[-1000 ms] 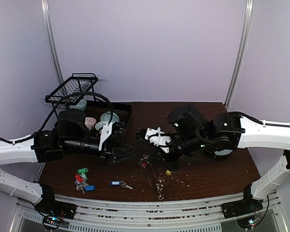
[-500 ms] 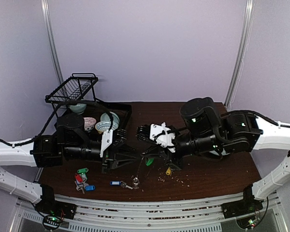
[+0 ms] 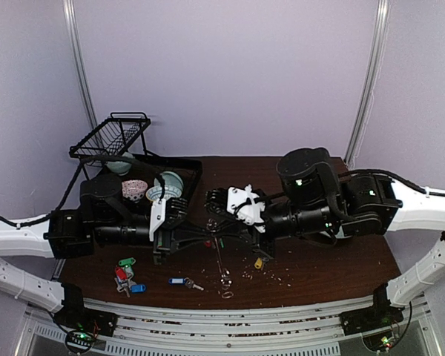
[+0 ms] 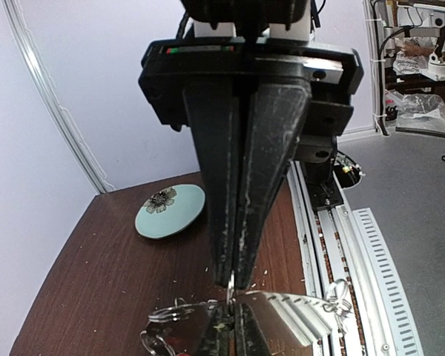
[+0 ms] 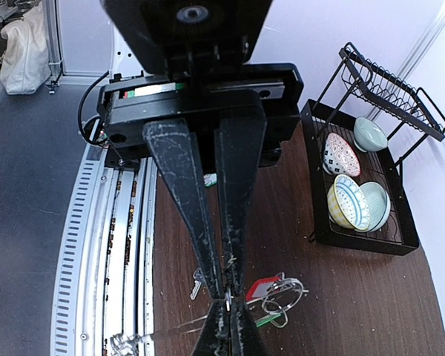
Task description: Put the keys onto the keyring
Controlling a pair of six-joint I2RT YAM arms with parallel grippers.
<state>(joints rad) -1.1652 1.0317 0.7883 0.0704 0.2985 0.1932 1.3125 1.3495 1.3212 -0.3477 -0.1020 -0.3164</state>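
My left gripper (image 3: 208, 237) and right gripper (image 3: 221, 236) meet tip to tip above the middle of the table. Both are shut on the thin edge of the keyring (image 3: 222, 271), which hangs below them with small wire rings at its low end. In the left wrist view the left gripper (image 4: 232, 284) pinches the silver keyring (image 4: 304, 315). In the right wrist view the right gripper (image 5: 227, 297) pinches the same edge, with a red tag (image 5: 264, 286) and a green tag (image 5: 265, 320) on wire rings beside it. Loose keys (image 3: 126, 274) lie at the front left, and a blue-tagged key (image 3: 181, 282) lies nearer the middle.
A black dish rack (image 3: 107, 141) and a tray of bowls (image 3: 144, 189) stand at the back left. A yellow tag (image 3: 258, 263) lies under the right arm. A pale green plate (image 4: 170, 211) lies on the table. Crumbs dot the wood.
The left gripper has shut on the keyring and the two grippers have come together tip to tip. The keyring now hangs between them instead of from the right gripper alone.
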